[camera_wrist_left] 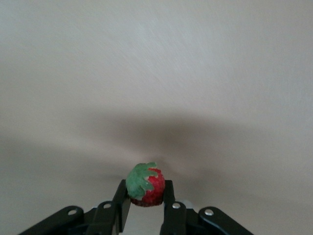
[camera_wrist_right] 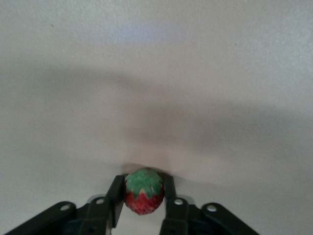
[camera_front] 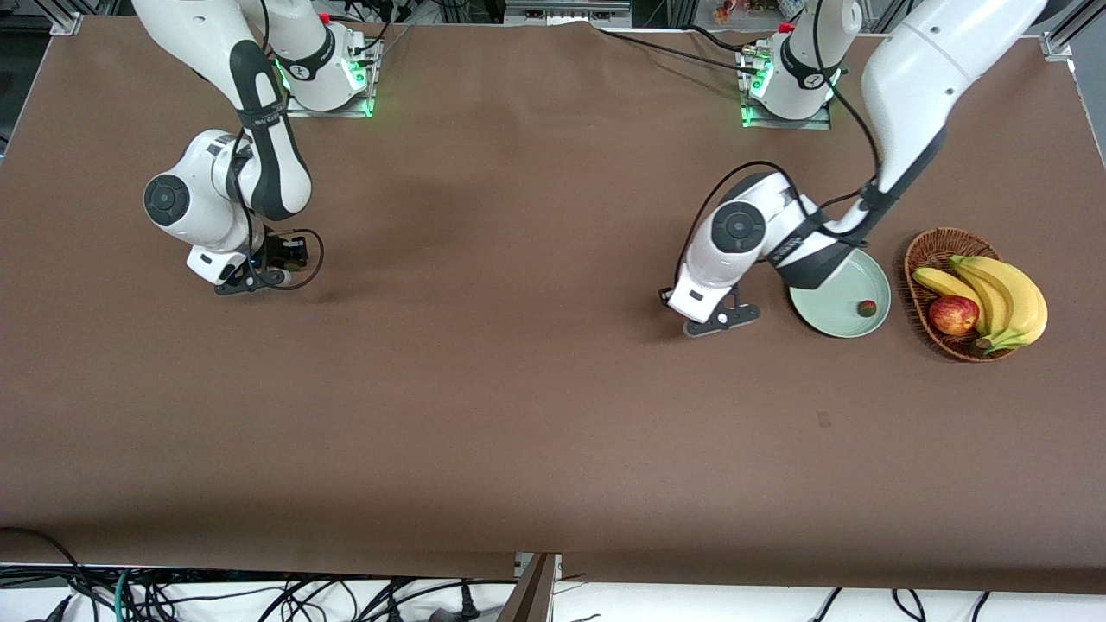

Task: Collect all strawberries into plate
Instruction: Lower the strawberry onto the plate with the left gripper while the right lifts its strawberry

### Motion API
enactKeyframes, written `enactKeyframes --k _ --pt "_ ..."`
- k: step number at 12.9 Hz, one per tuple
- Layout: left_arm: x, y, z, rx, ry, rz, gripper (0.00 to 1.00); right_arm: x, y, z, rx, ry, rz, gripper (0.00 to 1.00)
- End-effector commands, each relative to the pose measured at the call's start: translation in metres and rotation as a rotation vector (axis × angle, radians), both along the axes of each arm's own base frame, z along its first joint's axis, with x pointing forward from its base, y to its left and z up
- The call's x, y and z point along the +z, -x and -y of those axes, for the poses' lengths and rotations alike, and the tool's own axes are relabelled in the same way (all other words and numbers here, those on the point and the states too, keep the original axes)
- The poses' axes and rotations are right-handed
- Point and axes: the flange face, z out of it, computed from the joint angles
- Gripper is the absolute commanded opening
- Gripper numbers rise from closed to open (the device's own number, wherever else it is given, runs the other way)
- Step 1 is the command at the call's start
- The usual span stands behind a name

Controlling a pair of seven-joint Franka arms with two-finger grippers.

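Strawberries: one [camera_front: 867, 307] in plate [camera_front: 821, 320] beside basket [camera_front: 924, 259] | left gripper [camera_wrist_left: 145, 198] low over counter [camera_front: 518, 389] beside plate, jaws pinching strawberry [camera_wrist_left: 145, 185] | right gripper [camera_wrist_right: 143, 196] low over counter at right arm's end, jaws pinching strawberry [camera_wrist_right: 143, 197]

Even overhead light, soft shadows under both arms — wrist views washed pale, slightly soft.
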Motion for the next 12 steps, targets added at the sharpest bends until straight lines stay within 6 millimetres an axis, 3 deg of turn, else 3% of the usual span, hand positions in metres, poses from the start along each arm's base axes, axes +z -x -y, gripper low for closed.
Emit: enactKeyframes --k 1,3,5,7,8,10,12 --pt "0.035 -0.020 -0.090 -0.061 0.001 -0.066 0.12 0.001 0.007 0.003 0.001 -0.032 0.006 0.03" --pt "0.049 -0.026 -0.163 -0.103 0.012 -0.115 0.12 0.006 0.000 0.000 -0.007 -0.036 0.022 0.01" --pt "0.043 -0.029 -0.218 -0.139 0.028 -0.139 0.12 0.016 -0.020 -0.033 -0.007 -0.068 0.065 0.01" --pt "0.019 -0.029 -0.257 -0.149 0.016 -0.157 0.12 0.026 -0.049 -0.094 -0.066 -0.101 0.112 0.02" --pt "0.008 -0.029 -0.271 -0.140 0.015 -0.157 0.13 0.032 -0.069 -0.135 -0.104 -0.113 0.136 0.02" --pt "-0.004 -0.028 -0.282 -0.128 0.018 -0.161 0.13 0.042 -0.090 -0.221 -0.232 -0.153 0.131 0.02" --pt "-0.008 -0.028 -0.284 -0.133 0.023 -0.168 0.16 0.041 -0.091 -0.289 -0.370 -0.175 0.093 0.03"
